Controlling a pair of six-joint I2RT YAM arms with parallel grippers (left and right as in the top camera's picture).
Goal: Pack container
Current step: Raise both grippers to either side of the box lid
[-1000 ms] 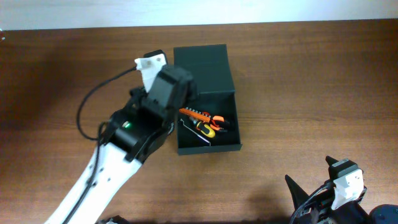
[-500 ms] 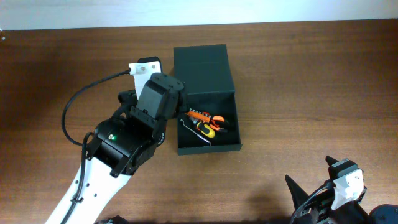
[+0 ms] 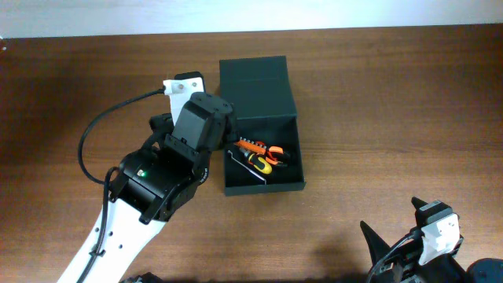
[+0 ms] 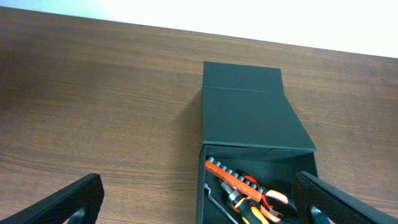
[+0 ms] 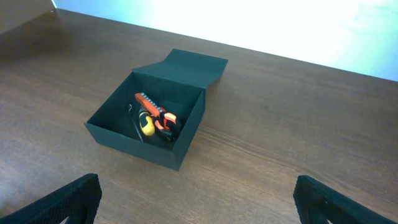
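Overhead: left pincer point(image 4: 196, 198), open and empty, has backed toward 8 o'clock from the box point(image 3: 264, 187); tools point(image 3: 258, 156) packed, lid point(image 3: 254, 85) unclosed.

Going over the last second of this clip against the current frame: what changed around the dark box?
The left arm drew back from over the left edge of the container, moving left and toward its base, then held still for the last half second. The left gripper is open and empty; nothing was grasped or released. Unchanged: the tools inside, the open lid, and the open right gripper.
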